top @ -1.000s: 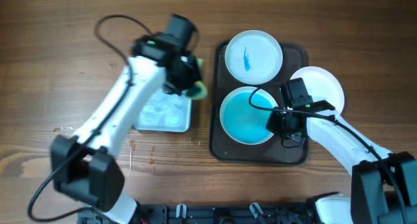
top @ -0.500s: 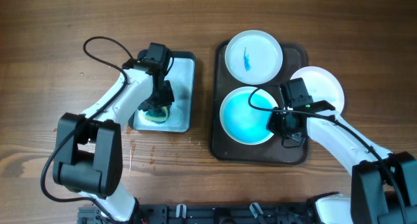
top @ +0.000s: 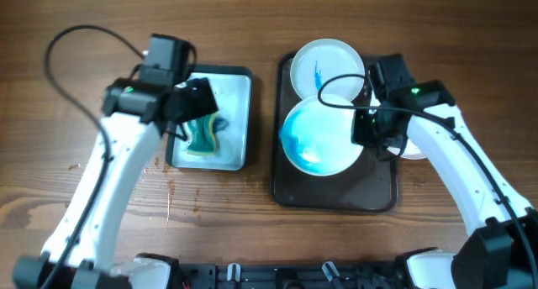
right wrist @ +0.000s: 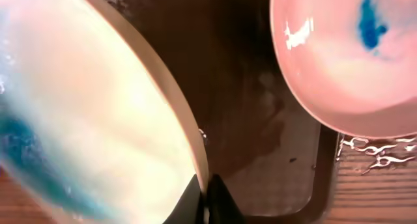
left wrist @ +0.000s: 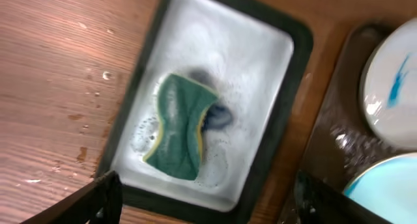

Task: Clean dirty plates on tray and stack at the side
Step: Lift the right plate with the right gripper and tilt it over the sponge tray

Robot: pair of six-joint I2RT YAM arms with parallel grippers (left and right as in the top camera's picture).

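Observation:
My right gripper (top: 363,131) is shut on the right rim of a plate (top: 322,136), a white one with blue foam on its left side, and holds it above the dark brown tray (top: 336,201). The right wrist view shows the fingertips (right wrist: 206,196) pinching that plate's (right wrist: 85,120) edge. A second plate (top: 328,65) with a blue smear lies at the tray's far end. A third white plate (top: 414,151) peeks out under my right arm, beside the tray. My left gripper (top: 195,104) hangs open and empty over the green and yellow sponge (left wrist: 179,126).
The sponge (top: 202,136) lies in soapy water inside a small dark-rimmed tray (top: 239,159) left of the brown tray. Bare wooden table surrounds both trays. Cables loop off each arm.
My left gripper let go of the sponge in the small tray, opened and drew back. My right gripper lifted the foamy plate off the tray and moved it toward the far side.

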